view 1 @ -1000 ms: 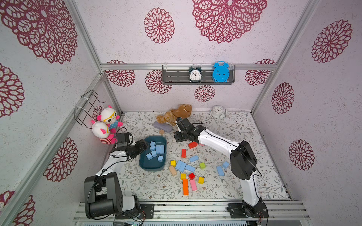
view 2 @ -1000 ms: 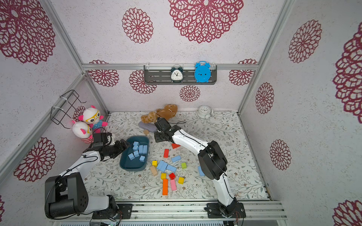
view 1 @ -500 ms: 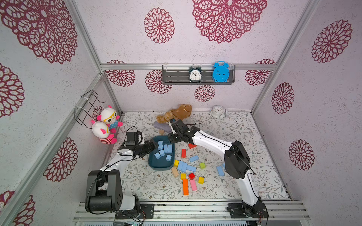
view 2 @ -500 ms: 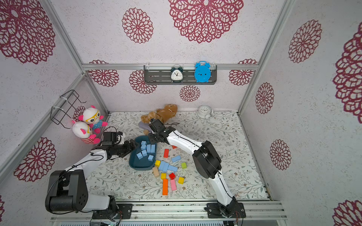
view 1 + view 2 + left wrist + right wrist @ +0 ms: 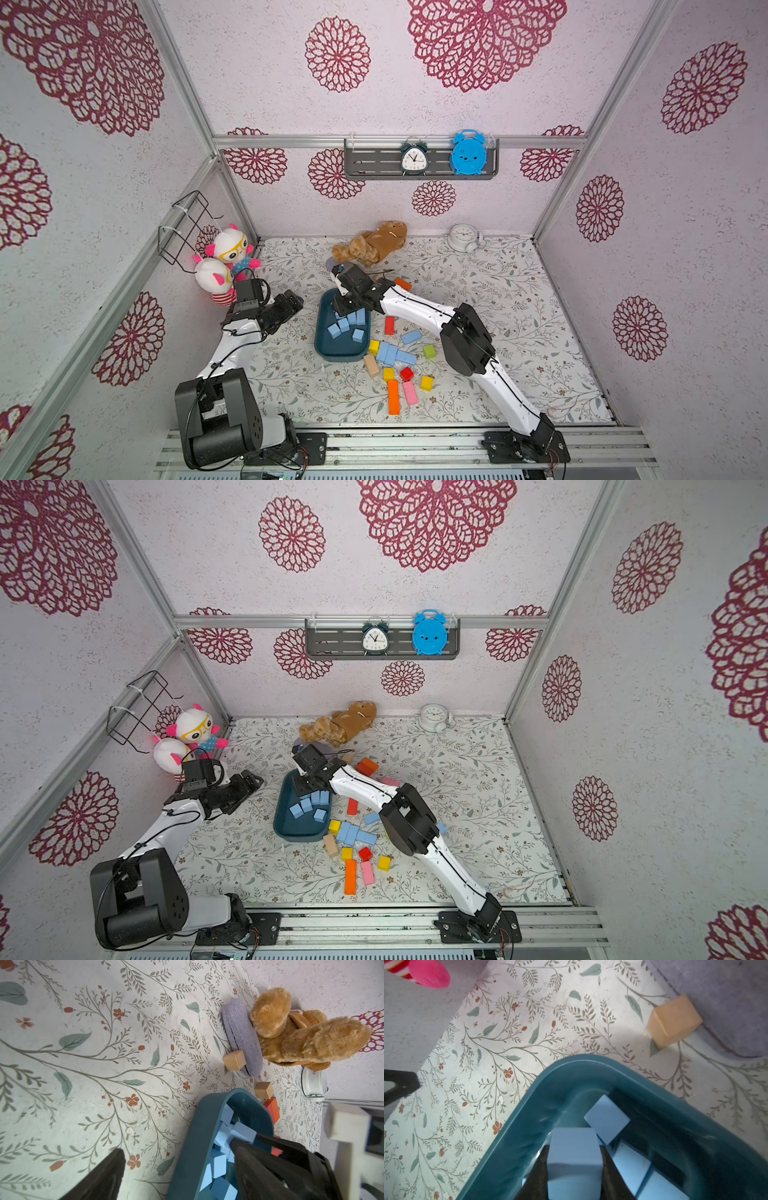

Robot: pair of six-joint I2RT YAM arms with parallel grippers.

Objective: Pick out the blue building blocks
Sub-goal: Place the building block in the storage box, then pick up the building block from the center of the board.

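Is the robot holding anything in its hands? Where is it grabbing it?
The right gripper pinches a small light-blue cube-shaped block by two opposite side faces, above the dark teal plastic tray. The left gripper is open and empty.

Your two arms are basically twins: the left arm (image 5: pixel 232 353) and the right arm (image 5: pixel 419 307) both wear glossy white shells between chunky black joint housings. The right one also has a thin dark line running along its white links. You've got loose black cables (image 5: pixel 239 333) looping off the left one and black base plates (image 5: pixel 519 448) dotted with small screws, and the left gripper (image 5: pixel 296 301) and right gripper (image 5: pixel 340 306) are matte black with wedge-shaped fingers.
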